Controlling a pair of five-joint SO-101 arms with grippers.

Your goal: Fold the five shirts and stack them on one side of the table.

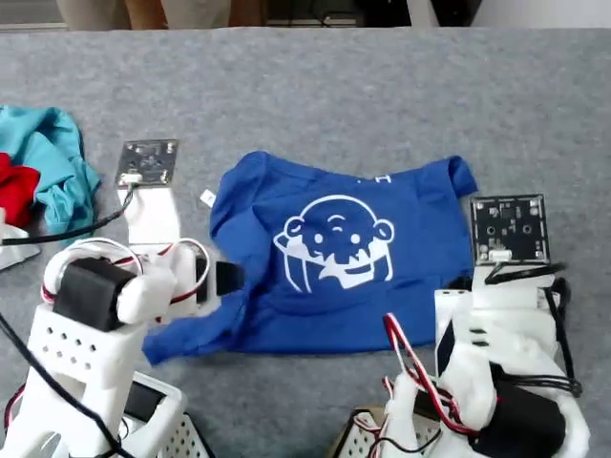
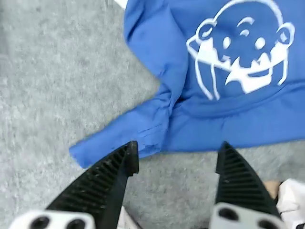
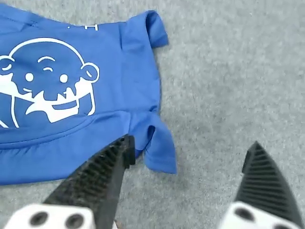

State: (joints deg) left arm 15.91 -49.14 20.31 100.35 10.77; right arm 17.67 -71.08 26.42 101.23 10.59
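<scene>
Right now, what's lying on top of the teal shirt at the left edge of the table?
A red garment lies bunched on the teal shirt, partly cut off by the high view's edge. Whatever lies underneath the two of them is covered.

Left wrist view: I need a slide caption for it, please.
Open left gripper poised over the sleeve of the blue shirt on the grey table.

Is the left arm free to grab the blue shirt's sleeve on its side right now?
Probably yes. The left pincer hangs open just short of the sleeve, which lies flat on the table with nothing on it or in between.
</scene>
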